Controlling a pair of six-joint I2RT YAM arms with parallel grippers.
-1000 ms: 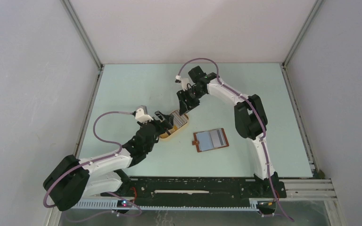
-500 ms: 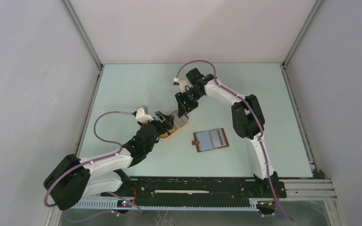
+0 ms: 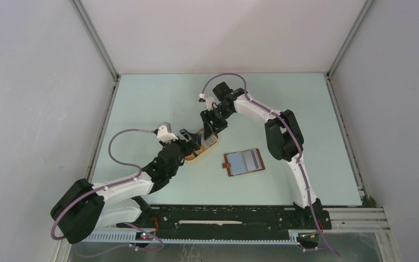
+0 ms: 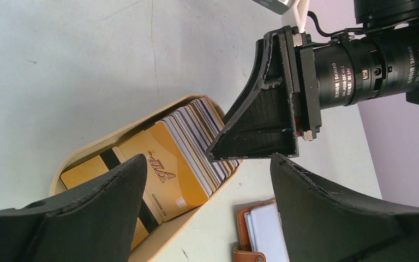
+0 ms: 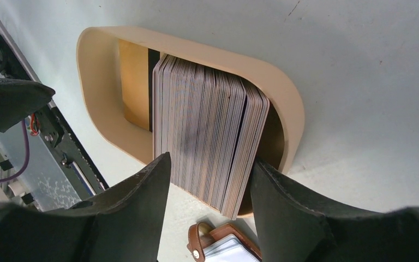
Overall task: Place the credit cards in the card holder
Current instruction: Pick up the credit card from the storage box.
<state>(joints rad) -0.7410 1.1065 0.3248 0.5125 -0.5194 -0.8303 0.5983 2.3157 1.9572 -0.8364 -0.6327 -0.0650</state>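
The credit cards [image 5: 207, 136] stand edge-on as a striped row in a tan oval tray [image 5: 196, 46]; an orange card [image 4: 163, 169] leans at the row's end. My right gripper [image 5: 210, 164] hangs open just above the row, one finger at each end of the stack, gripping nothing that I can see. My left gripper [image 4: 207, 164] is wide open and empty, raised over the tray's near side. The card holder [image 3: 244, 162], reddish-brown with pale pockets, lies open flat on the table right of the tray. Its strap tab with snap [image 5: 199, 245] shows below the right fingers.
The two grippers are close together over the tray [image 3: 198, 148]; the right gripper [image 4: 262, 114] fills the upper part of the left wrist view. Grey walls enclose the pale green table [image 3: 158, 98] on three sides.
The right arm has shifted slightly left and down toward the card row, and its jaws have widened a little. The left arm, tray and card holder have not moved.
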